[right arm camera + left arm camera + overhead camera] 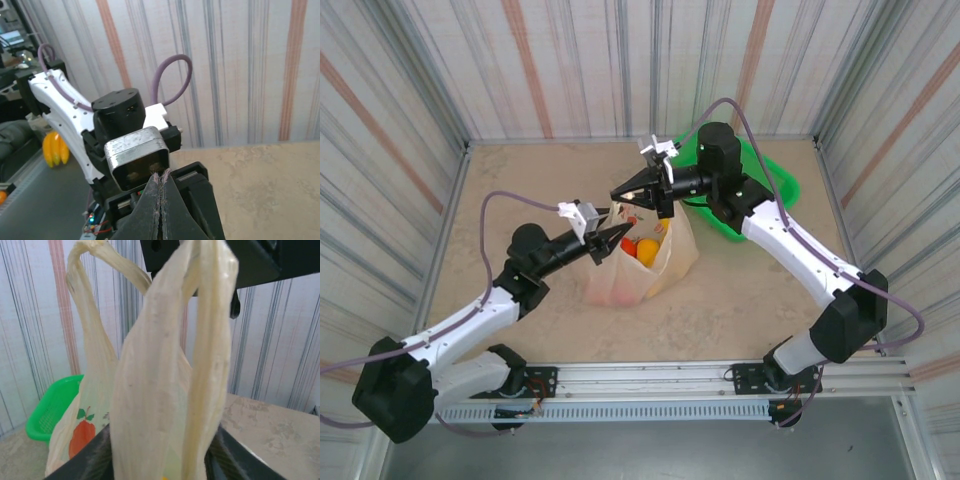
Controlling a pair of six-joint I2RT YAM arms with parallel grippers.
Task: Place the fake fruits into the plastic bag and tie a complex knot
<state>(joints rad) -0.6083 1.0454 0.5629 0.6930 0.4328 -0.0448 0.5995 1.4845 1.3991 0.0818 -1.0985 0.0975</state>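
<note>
Seen from above, two robot arms meet over a cream bag that stands in the middle of a sandy worktop. The left gripper reaches the bag's top edge on the side facing it. In its wrist view its fingers stand part-way apart on either side of a wide, crumpled handle that rises straight up between them. Whether they pinch the handle cannot be told.

The other handle arches upright just beyond the left gripper, a little to its left. Below that handle is a red-orange fruit print on the bag's side.

The right gripper hangs just above the bag's mouth, near the left gripper's tip, pointing towards the left arm. Its fingers are pressed flat together, and the left arm's wrist faces them close by.

The fruits, yellow, orange and red, sit inside the open bag, just below the right gripper and just beside the left one. A green basket lies behind the right gripper, near the far right corner of the worktop.
</note>
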